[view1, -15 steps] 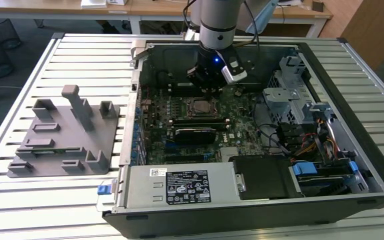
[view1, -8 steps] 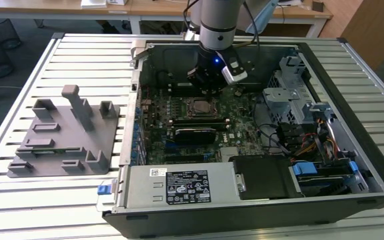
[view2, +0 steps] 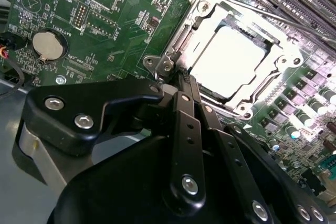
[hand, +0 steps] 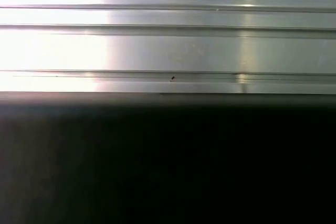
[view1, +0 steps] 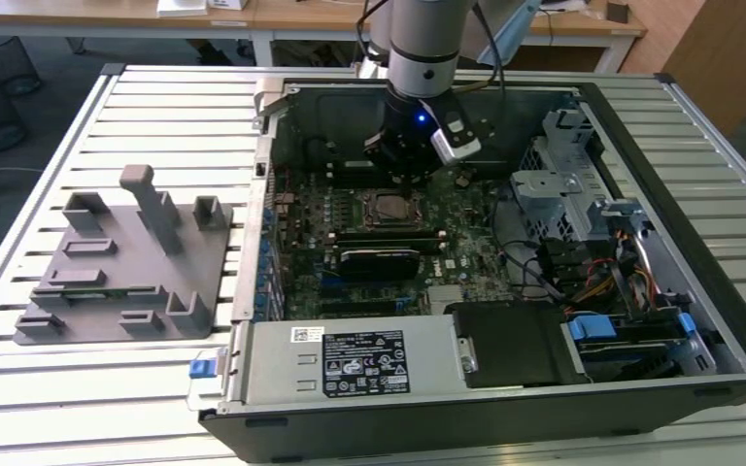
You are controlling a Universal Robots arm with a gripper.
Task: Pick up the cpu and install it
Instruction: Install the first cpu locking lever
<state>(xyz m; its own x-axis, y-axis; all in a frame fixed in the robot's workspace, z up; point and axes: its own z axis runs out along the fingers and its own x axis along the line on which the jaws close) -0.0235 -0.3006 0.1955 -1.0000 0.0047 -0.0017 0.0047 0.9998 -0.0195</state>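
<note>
Pincer [view2: 181, 80] pressed together, holding nothing, poised low over the motherboard [view2: 105, 24]. Just ahead of its tips, nearly touching: silvery cpu [view2: 228, 61], lying flat in the metal-framed socket [view2: 273, 85], apparently already seated.

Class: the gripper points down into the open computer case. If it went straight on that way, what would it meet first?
Most likely the cpu, seated silvery in the socket's metal frame on the motherboard. The gripper hangs just above that frame's edge, so depth leaves frame or chip uncertain.
</note>
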